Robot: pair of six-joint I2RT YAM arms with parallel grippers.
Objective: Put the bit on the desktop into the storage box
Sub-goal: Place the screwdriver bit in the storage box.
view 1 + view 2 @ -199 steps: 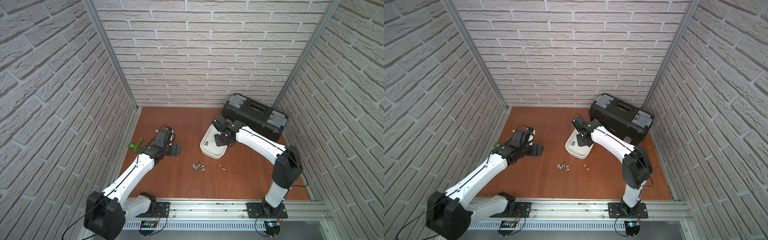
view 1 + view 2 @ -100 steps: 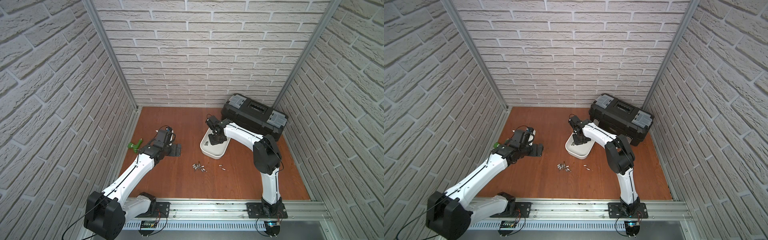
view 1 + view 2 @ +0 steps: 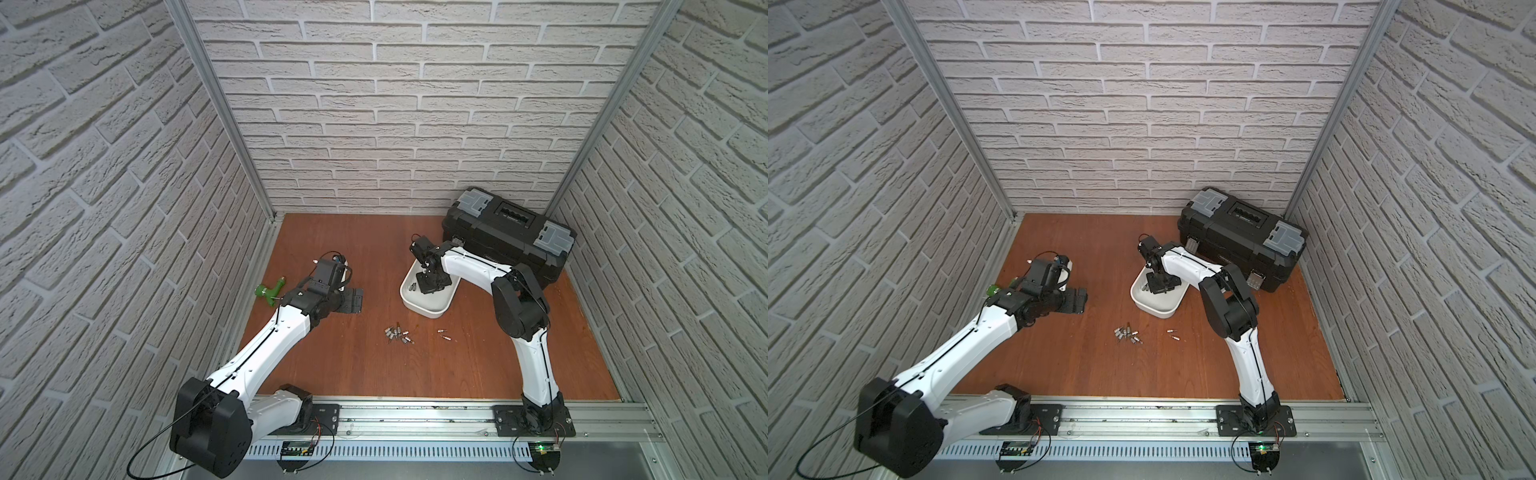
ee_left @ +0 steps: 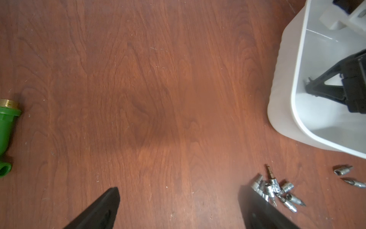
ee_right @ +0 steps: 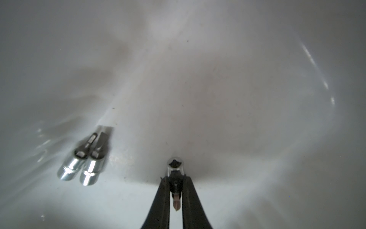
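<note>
The white storage box [image 3: 428,306] [image 3: 1156,306] lies on the reddish desktop [image 3: 374,374] in front of the toolbox. My right gripper [image 3: 430,284] [image 5: 175,178] reaches down into it, shut on a silver bit [image 5: 175,166] just above the box floor [image 5: 198,79]. Two bits [image 5: 85,164] lie side by side in the box. Several loose bits [image 3: 399,334] [image 4: 277,190] are heaped on the desktop, with two more [image 3: 444,334] [image 4: 348,176] to their right. My left gripper [image 3: 353,300] [image 4: 179,191] hovers open over bare wood, left of the heap.
A big black toolbox [image 3: 511,232] with grey lid compartments stands at the back right. A green pipe fitting [image 3: 270,291] [image 4: 6,126] lies near the left wall. Brick walls close in three sides, and an aluminium rail [image 3: 415,415] runs along the front.
My right arm has folded its elbow inward, and its gripper has shifted slightly left and lower into the storage box, bit still held. The left arm has not moved.
</note>
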